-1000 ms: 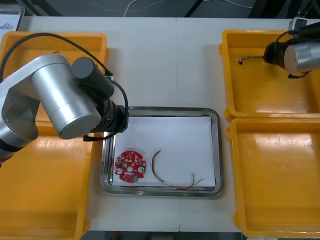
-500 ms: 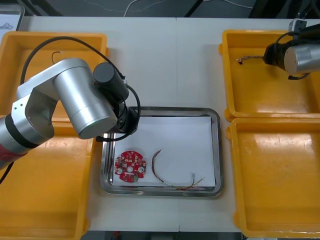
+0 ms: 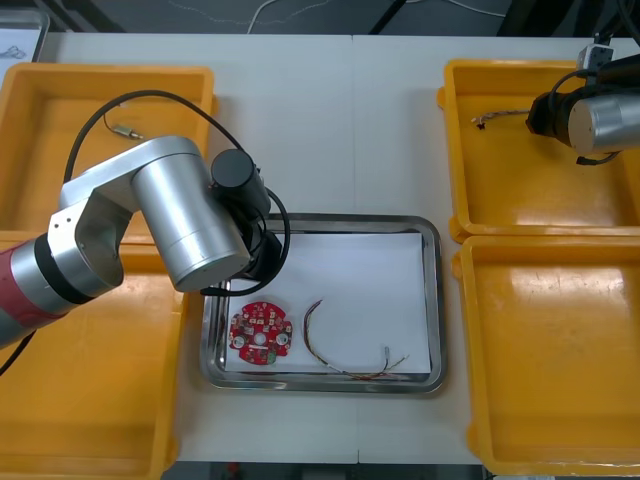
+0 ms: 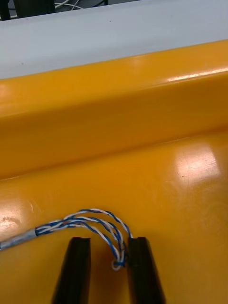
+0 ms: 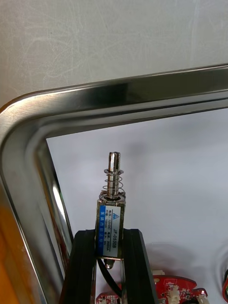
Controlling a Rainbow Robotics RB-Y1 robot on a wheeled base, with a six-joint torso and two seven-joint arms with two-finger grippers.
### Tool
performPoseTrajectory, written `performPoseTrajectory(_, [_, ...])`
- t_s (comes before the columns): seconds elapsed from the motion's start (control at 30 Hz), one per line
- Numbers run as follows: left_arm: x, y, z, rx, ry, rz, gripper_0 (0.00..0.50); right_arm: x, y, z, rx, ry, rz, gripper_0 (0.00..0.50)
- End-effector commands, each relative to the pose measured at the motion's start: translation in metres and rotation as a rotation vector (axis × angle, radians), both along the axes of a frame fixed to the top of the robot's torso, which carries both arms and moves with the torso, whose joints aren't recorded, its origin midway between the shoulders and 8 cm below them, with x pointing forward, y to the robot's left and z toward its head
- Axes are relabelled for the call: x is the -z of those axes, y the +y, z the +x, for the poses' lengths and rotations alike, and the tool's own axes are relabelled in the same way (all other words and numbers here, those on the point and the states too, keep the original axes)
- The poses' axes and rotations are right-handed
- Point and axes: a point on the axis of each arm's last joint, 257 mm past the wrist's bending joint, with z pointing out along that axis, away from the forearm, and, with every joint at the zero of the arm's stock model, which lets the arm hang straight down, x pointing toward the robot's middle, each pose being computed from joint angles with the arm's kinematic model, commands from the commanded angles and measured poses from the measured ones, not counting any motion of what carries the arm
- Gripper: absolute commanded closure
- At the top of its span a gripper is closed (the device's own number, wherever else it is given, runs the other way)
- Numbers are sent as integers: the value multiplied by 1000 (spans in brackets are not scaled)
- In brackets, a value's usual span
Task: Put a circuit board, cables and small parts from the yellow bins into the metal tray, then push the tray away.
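Front view: left arm point(image 3: 190, 225) reaches over the far left corner of the tray point(image 3: 432, 300), which sits mid worktop point(image 3: 340, 130) between the yellow bins point(image 3: 60, 400). The tray is white inside. The red circuit board point(image 3: 260, 335) lies in its near left part, with a thin cable point(image 3: 345, 368) curved just right of the board, apart from it. Right arm point(image 3: 592, 118) is over the far right bin point(image 3: 500, 190), at the right end of a twisted cable point(image 3: 497, 118) lying on that bin's floor.

Right wrist view: right fingers point(image 4: 78, 270) are released and standing apart, low over the bin floor. The twisted cable, blue and white, has its looped end between them. It touches one finger, with a gap to the other.

Left wrist view: left fingers point(image 5: 85, 266) are clenched on a small metal part point(image 5: 111, 209). Its spring and pin point away from the fingers. It is held over the tray's white inside, near the corner rim. The circuit board is just beside the fingers.
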Motion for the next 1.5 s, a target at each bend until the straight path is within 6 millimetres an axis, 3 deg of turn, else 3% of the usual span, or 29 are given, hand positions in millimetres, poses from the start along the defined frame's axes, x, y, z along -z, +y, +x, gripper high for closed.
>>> performPoseTrajectory(0.03, [-12, -22, 9, 6, -46, -29, 500, 0, 2, 1, -29, -2, -49, 426])
performPoseTrajectory(0.13, [-10, -22, 13, -1, -49, -31, 500, -2, 2, 2, -29, -4, -50, 497])
performPoseTrajectory(0.47, [-8, -25, 15, -6, -52, -34, 500, -20, -4, 0, -47, 8, -98, 500])
performPoseTrajectory(0.53, [-8, -26, 15, -6, -53, -35, 400, -25, -3, -4, -51, 32, -106, 500])
performPoseTrajectory(0.57, [-9, -26, 15, -5, -54, -36, 323, -28, -1, -7, -53, 51, -107, 500])
performPoseTrajectory(0.63, [-8, -26, 15, -8, -53, -36, 258, -31, 1, -12, -55, 76, -93, 500])
performPoseTrajectory(0.7, [-9, -26, 15, -9, -56, -36, 95, -37, 3, -18, -59, 104, -84, 500])
performPoseTrajectory(0.77, [-10, -27, 15, -5, -61, -36, 0, -38, 3, -22, -59, 129, -80, 500])
performPoseTrajectory(1.03, [-33, -26, 12, -10, -79, -40, 0, -28, 7, -48, -74, 257, -24, 500])
performPoseTrajectory(1.5, [-112, 21, -12, -20, -26, -3, 0, -24, 2, -93, -127, 436, 11, 500])
